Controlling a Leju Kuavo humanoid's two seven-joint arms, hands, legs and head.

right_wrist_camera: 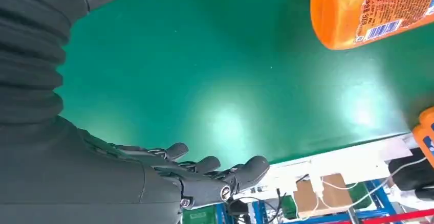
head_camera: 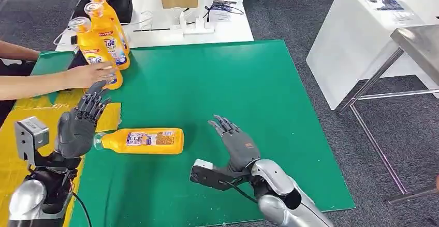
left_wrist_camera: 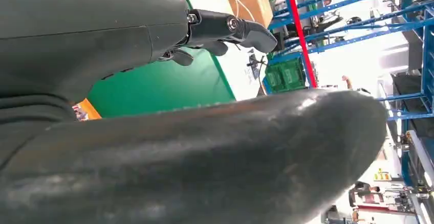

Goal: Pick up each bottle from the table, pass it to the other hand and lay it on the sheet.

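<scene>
With one detergent bottle [head_camera: 142,141] lying lengthwise between both hands, cap toward left hand [head_camera: 77,124]; right hand [head_camera: 235,143] beyond its base. Both spread, empty.

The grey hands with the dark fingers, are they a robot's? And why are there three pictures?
Yes, they belong to a robot with two silver arms. The big picture comes from a camera high on its body, looking down at a flat green sheet. The other two come from small cameras at its wrists, so they look tilted and very close. The left hand and the right hand are both open and hold nothing. Between them one orange plastic bottle with a label lies on its side on the sheet. Three more orange bottles stand upright at the far left corner, and a person's hand touches the nearest one.
</scene>
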